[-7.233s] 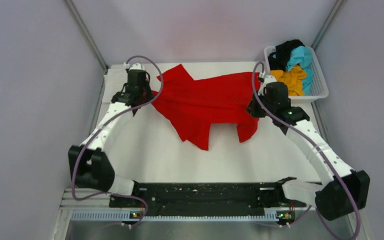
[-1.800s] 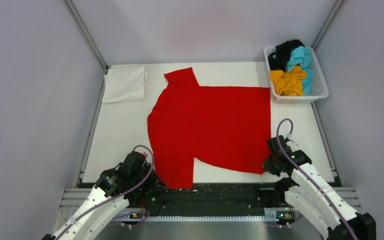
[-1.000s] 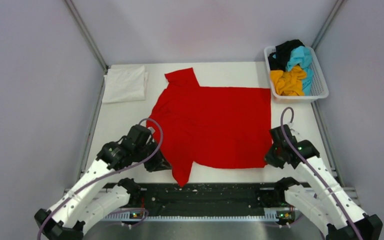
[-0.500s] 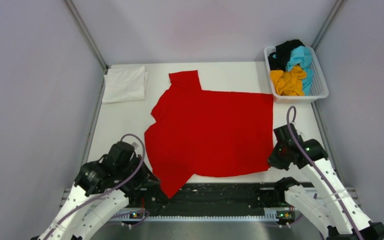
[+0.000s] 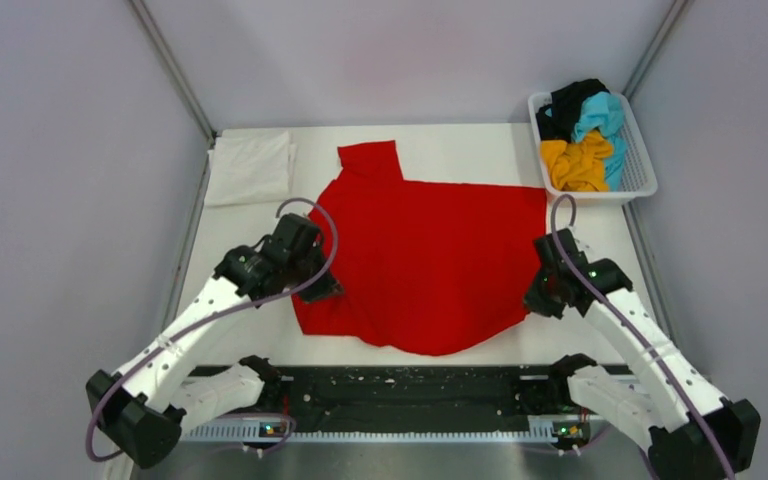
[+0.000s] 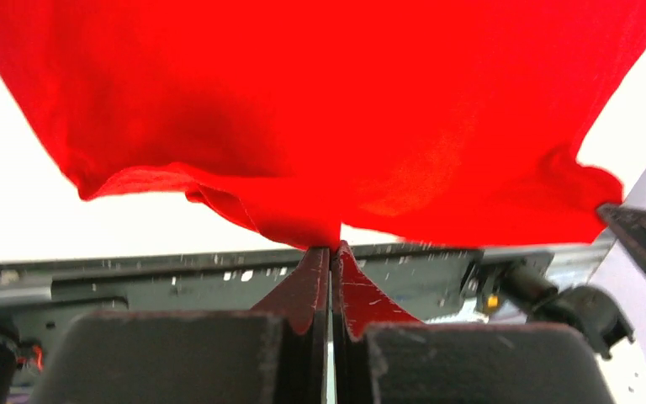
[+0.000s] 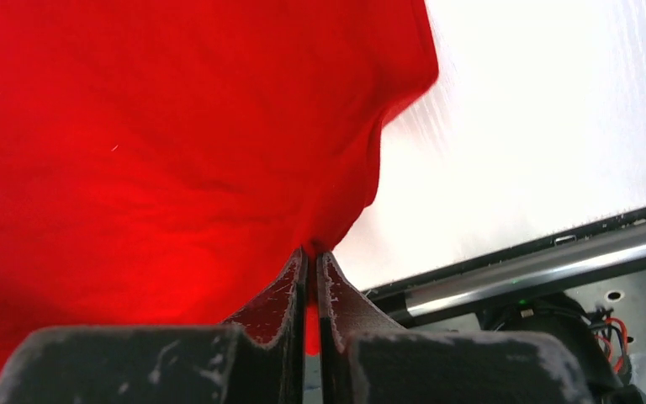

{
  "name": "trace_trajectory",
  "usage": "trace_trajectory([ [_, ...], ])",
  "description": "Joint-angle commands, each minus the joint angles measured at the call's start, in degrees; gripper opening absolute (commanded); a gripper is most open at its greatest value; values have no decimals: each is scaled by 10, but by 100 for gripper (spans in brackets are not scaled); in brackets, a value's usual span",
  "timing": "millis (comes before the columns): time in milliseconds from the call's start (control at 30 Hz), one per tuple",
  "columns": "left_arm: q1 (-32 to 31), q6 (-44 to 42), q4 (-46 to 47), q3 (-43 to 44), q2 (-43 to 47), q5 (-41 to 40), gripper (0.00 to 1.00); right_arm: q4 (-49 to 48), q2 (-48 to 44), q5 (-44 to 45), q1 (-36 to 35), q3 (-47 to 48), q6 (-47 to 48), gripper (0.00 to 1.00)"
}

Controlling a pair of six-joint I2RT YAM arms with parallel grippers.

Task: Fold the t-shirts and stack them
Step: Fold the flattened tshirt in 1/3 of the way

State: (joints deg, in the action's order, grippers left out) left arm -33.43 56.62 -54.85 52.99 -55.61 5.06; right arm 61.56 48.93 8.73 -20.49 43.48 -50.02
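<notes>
A bright red t-shirt (image 5: 430, 260) lies spread on the white table, its near edge lifted and sagging between my grippers. My left gripper (image 5: 322, 288) is shut on the shirt's near-left edge; in the left wrist view the red cloth (image 6: 320, 126) hangs from the closed tips (image 6: 331, 249). My right gripper (image 5: 538, 297) is shut on the near-right corner; the cloth (image 7: 177, 143) is pinched between the fingers (image 7: 313, 254). A folded white t-shirt (image 5: 250, 168) lies at the far left. Orange-yellow (image 5: 578, 162), turquoise (image 5: 602, 118) and black (image 5: 568, 103) shirts lie in the basket.
A white mesh basket (image 5: 642, 175) stands at the far right corner. A black rail (image 5: 410, 390) runs along the table's near edge between the arm bases. Grey walls close in on both sides.
Both grippers have lifted the shirt's near edge and moved away from the near edge toward the table's middle; the left sleeve is now tucked in and the near hem sags in a curve.
</notes>
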Motion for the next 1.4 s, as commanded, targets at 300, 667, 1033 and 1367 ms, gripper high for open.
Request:
trace_trajectory([
  [300,115,-113,57,160,-192,-88,0,-135,99,22,82,39,62,6],
  [667,154,-161,54,268,-326,-95,0,-173,171,31,133,54,84,9],
  [1033,159,-181,27,379,-477,-54,0,-218,249,43,157,54,73,21],
  [1367,160,-171,70,451,-552,-65,0,-278,309,57,169,43,52,27],
])
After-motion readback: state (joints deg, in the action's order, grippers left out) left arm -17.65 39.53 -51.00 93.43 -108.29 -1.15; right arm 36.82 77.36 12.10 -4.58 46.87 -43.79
